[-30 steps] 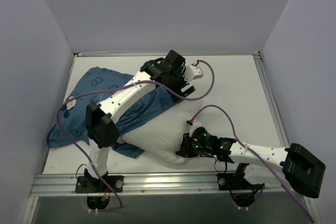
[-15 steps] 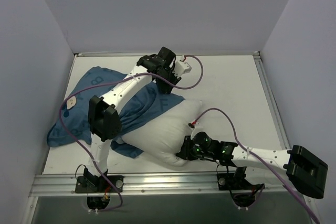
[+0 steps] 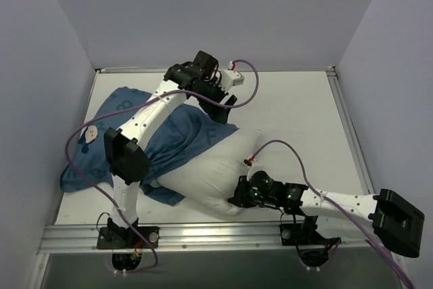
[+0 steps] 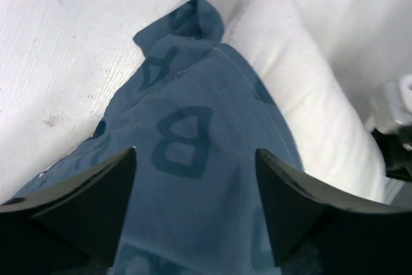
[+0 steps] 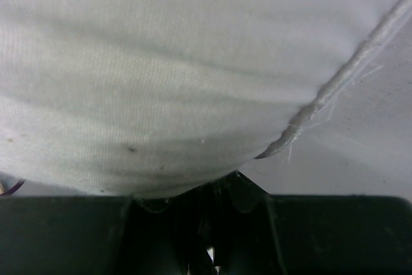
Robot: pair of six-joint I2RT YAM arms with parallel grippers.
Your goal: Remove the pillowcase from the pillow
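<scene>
The blue printed pillowcase (image 3: 186, 137) covers the left part of the white pillow (image 3: 210, 164), which lies at the table's near middle with its right half bare. My left gripper (image 3: 218, 98) hovers open over the pillowcase's far edge. In the left wrist view the left gripper (image 4: 194, 154) has its fingers wide apart above the fabric (image 4: 183, 146), and the bare pillow (image 4: 302, 94) lies to the right. My right gripper (image 3: 240, 193) is shut on the pillow's near right edge. In the right wrist view the gripper (image 5: 235, 175) pinches the pillow (image 5: 193, 82).
The white table (image 3: 298, 113) is walled by grey panels at the left, back and right. A metal rail (image 3: 203, 235) runs along the near edge. Purple cables (image 3: 74, 160) loop from both arms over the pillowcase and the table.
My left gripper has moved back and to the left, off the pillow's far corner. The pillowcase's far edge has shifted slightly. My right gripper has held its grip on the pillow.
</scene>
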